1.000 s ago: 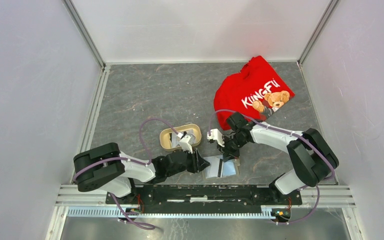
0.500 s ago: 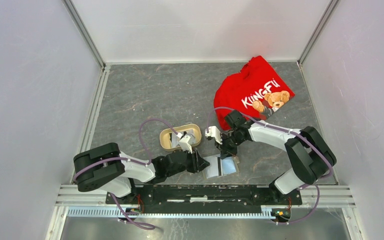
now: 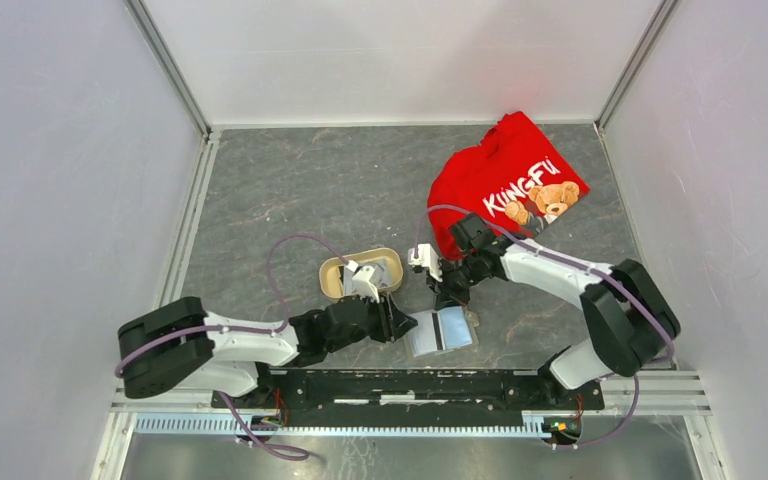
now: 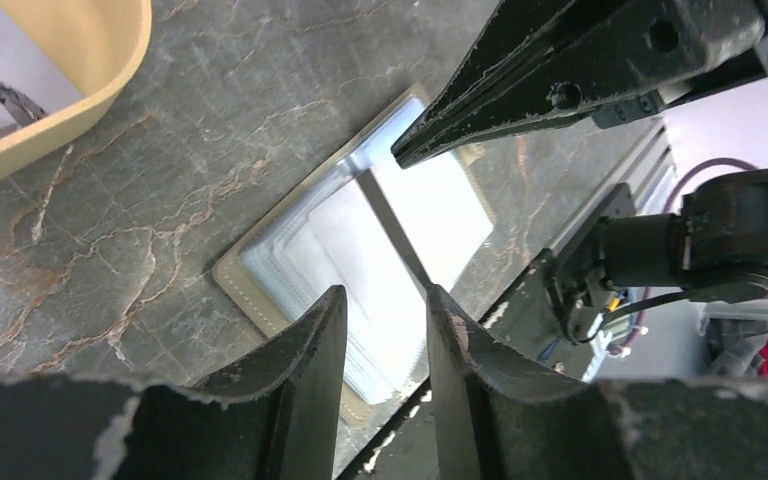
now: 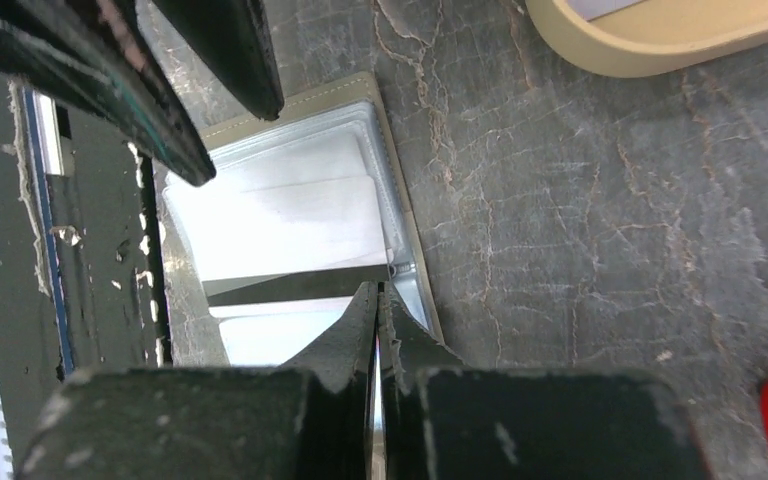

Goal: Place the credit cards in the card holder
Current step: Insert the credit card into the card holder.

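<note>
**Grey marbled table (image 3: 310, 180), card holder (image 3: 440, 331) lying open at its near edge**

White walls close in the stone-patterned surface on three sides. At the left, the left arm reaches low across the table towards the middle. Just beyond it sits the beige oval tray (image 3: 326, 278), with credit cards (image 4: 15, 45) lying inside, one pale and one dark. The left gripper (image 4: 385, 300) hangs at the holder's left edge, jaws released and nothing between them. The holder lies flat, shiny pockets facing up, with a pale rectangle showing under one pocket and a dark stripe down the middle. The right gripper (image 5: 377, 292) points down at that stripe, jaws clenched; whether a card is pinched between them I cannot tell. Well apart at the far right lies a red shirt (image 3: 505, 185).
</note>
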Motion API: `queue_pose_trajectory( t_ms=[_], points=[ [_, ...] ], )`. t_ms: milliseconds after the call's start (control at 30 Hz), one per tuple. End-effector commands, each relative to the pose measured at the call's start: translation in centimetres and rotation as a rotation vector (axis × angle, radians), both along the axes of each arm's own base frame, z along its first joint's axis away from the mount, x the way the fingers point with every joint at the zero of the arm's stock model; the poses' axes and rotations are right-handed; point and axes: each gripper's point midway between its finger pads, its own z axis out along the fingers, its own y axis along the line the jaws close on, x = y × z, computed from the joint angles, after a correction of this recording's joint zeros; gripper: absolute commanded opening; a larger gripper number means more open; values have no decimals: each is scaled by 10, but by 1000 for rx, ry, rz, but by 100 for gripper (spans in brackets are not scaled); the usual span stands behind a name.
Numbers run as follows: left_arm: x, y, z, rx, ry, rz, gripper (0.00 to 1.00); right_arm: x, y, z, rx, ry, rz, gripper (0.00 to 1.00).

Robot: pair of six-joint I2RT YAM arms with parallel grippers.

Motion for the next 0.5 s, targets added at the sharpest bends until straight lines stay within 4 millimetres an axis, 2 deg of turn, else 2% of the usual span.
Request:
queue_pose_trajectory(
  t_ms=[0,167,467],
  points=[
    [6,6,17,20,-54,19,43,-7,-9,15,40,-113,81,5],
    [-2,10,5,28,3,11,43,-19,-19,-5,-18,-44,99,2],
    [-8,-7,-16,38,95,-15,44,-26,-23,-22,-71,22,92,0]
  ],
)
